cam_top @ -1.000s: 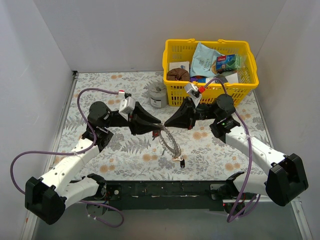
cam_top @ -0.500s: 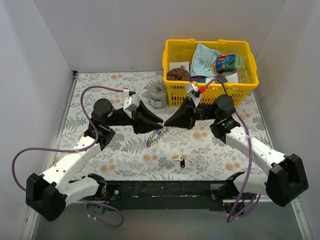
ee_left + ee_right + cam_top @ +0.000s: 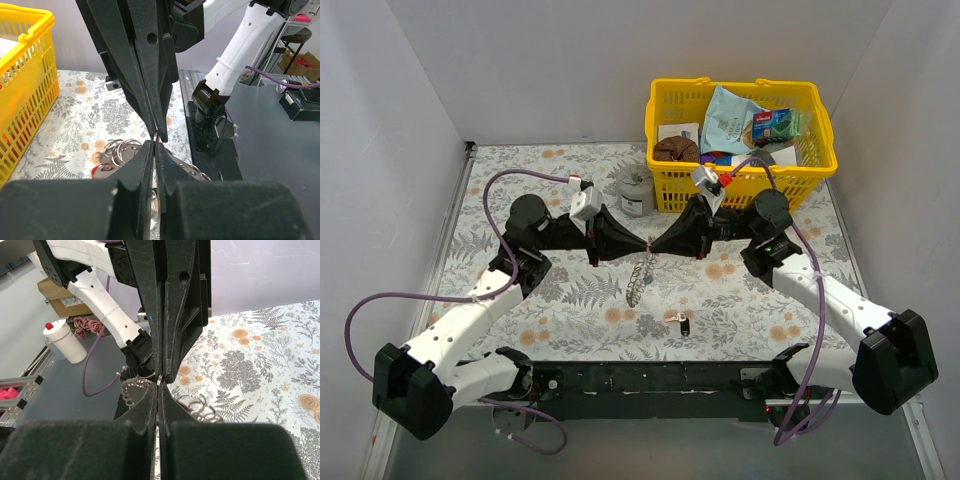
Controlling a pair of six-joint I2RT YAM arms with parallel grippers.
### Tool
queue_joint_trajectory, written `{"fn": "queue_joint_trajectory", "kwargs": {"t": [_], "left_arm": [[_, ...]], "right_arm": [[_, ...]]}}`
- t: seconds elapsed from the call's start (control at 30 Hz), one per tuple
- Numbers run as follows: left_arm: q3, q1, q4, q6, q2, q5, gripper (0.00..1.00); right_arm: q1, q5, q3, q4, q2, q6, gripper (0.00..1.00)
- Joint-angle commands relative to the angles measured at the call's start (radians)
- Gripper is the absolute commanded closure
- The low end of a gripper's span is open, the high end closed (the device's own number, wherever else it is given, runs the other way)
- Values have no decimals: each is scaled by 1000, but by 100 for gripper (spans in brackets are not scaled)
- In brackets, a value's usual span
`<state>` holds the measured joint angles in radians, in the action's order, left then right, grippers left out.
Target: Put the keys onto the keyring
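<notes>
The keyring (image 3: pixel 639 276) hangs as a limp silvery strand of small rings above the floral table. My left gripper (image 3: pixel 643 245) and right gripper (image 3: pixel 655 246) meet tip to tip at its top end, and both are shut on the thin loop. In the left wrist view my left gripper (image 3: pixel 154 146) pinches the wire, with rings dangling below. In the right wrist view my right gripper (image 3: pixel 158 388) pinches the same wire, with rings (image 3: pixel 134 388) beside it. One loose key (image 3: pixel 680 321) with a dark head lies on the table in front of the strand.
A yellow basket (image 3: pixel 666 192) full of packets stands at the back right, right behind my right arm, and shows in the left wrist view (image 3: pixel 26 75). A grey tin cup (image 3: pixel 636 190) stands just left of the basket.
My left gripper has moved slightly right to meet the right gripper's tip. The keyring has swung from a toothed arc to a hanging strand.
</notes>
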<state>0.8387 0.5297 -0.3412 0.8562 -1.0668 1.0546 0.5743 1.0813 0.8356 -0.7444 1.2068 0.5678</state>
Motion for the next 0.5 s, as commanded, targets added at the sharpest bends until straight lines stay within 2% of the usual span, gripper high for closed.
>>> {"fn": "queue_joint_trajectory", "kwargs": {"t": [0.0, 0.17, 0.27, 0.3, 0.47], "left_arm": [[53, 10, 34, -25, -9, -5, 100], [89, 12, 123, -80, -5, -37, 100], [143, 12, 249, -153, -15, -59, 100], [160, 12, 281, -173, -19, -64, 100], [253, 13, 488, -272, -50, -100, 100]], "right_arm": [[1, -11, 7, -33, -27, -13, 99], [1, -12, 8, 3, -27, -29, 99], [1, -23, 20, 82, -33, -80, 84], [1, -29, 25, 118, -33, -91, 74], [1, -73, 71, 264, -55, -216, 55]]}}
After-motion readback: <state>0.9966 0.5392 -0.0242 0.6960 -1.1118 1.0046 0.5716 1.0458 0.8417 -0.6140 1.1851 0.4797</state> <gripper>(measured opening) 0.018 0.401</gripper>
